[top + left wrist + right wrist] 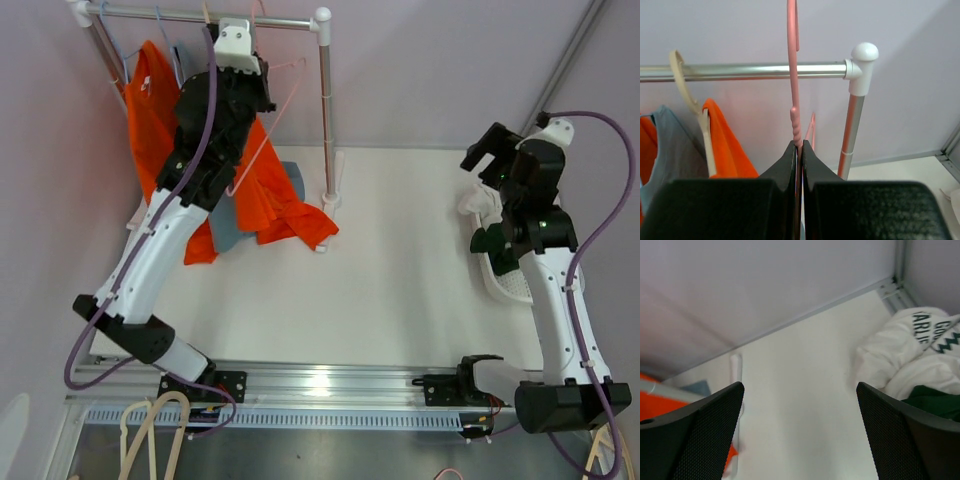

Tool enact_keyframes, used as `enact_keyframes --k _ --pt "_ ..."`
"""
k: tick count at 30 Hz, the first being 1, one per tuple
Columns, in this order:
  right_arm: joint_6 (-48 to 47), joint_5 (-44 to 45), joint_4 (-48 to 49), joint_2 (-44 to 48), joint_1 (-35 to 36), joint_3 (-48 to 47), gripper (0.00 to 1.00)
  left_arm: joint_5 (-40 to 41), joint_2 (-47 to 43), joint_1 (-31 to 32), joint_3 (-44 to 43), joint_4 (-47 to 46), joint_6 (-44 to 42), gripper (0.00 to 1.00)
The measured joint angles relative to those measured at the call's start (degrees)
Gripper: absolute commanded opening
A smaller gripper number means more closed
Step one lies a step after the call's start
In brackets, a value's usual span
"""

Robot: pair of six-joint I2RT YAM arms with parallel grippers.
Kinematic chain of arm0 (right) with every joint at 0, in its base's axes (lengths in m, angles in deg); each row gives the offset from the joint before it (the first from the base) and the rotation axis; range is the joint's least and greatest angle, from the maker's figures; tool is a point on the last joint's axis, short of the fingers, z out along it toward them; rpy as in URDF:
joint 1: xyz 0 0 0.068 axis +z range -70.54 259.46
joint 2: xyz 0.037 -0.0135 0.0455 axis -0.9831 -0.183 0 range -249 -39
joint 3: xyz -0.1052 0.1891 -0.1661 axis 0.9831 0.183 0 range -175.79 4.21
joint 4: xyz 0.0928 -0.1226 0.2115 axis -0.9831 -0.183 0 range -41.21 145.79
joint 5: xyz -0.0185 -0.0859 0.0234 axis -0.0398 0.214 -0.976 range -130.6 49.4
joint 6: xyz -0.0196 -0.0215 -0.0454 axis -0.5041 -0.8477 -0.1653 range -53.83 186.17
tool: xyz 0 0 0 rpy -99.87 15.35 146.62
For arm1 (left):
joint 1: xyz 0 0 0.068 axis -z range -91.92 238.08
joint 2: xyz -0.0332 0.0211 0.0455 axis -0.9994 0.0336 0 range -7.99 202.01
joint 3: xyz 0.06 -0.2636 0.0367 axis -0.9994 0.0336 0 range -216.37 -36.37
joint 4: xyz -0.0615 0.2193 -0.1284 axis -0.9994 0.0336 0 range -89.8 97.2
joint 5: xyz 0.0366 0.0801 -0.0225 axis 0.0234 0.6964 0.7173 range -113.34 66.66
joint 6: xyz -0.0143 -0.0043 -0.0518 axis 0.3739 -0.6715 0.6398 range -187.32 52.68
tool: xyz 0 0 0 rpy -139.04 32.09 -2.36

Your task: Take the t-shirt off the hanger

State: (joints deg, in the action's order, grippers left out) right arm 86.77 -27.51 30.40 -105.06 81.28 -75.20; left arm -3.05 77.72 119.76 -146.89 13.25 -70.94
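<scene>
Left gripper (799, 150) is pinched tight on the pink hanger (793, 90) just below the rail (740, 71), hook straight up. The orange t-shirt (275, 195) trails lengthwise down under the rail. Right gripper (797, 390) is wide open, empty.

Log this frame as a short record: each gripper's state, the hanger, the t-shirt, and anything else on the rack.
left gripper: shut on the pink hanger, below its hook
pink hanger: upright, hook crossing the rail
orange t-shirt: trailing down by the rack, lower end on the table; whether it has left the hanger is unclear
right gripper: open, empty, beside the white clothes
also on rail: cream hanger
</scene>
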Motion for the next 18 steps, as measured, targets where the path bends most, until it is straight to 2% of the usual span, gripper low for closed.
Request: enact_keyframes --k 5,12,18 --pt "-0.3 -2.1 0.7 3.1 6.1 5.1 0.99 0.1 8.5 0.0 -8.2 -0.2 0.0 0.01" --pt "-1.3 -3.1 2.1 6.5 8.0 6.2 1.0 0.5 19.4 0.0 -18.3 0.8 0.0 0.01" --pt "-1.9 -4.6 3.2 8.5 8.3 8.3 0.99 0.8 23.0 0.0 -20.1 1.1 -1.1 0.01"
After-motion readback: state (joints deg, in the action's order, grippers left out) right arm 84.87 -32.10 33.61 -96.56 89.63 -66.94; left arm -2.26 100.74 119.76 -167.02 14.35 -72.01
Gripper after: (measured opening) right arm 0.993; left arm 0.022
